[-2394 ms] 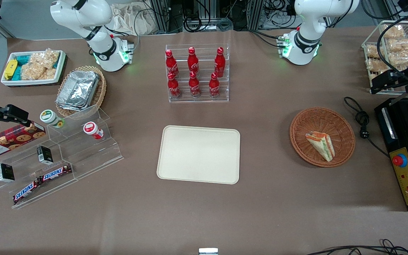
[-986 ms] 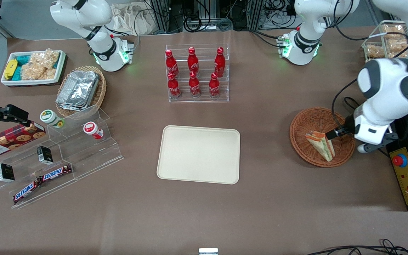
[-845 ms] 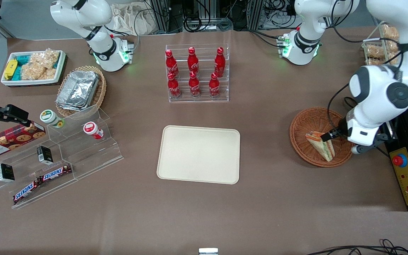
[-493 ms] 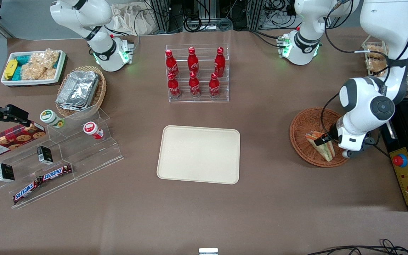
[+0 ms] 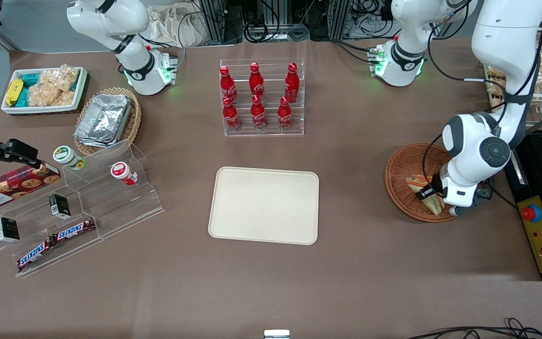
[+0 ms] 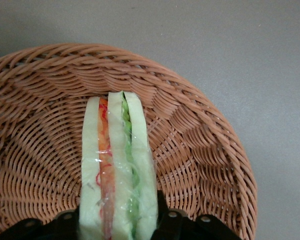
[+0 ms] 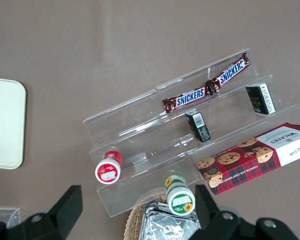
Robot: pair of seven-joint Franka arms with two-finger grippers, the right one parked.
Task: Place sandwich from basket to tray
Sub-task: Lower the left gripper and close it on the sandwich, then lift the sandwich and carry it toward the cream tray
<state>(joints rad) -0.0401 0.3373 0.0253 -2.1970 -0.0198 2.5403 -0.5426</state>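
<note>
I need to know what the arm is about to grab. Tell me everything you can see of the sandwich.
The sandwich is a clear-wrapped wedge: three pale bread slices with an orange layer and a green layer between. It stands on edge in the basket, filling edge up. The tool straddles it, a finger on each side.

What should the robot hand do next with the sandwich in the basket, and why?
Probably squeeze its fingers shut. The gripper is low in the basket, and a finger shows on each side of the sandwich, which stands on edge with its layers showing. The sandwich still rests in the basket, so gripping likely comes before lifting it toward the tray.
</note>
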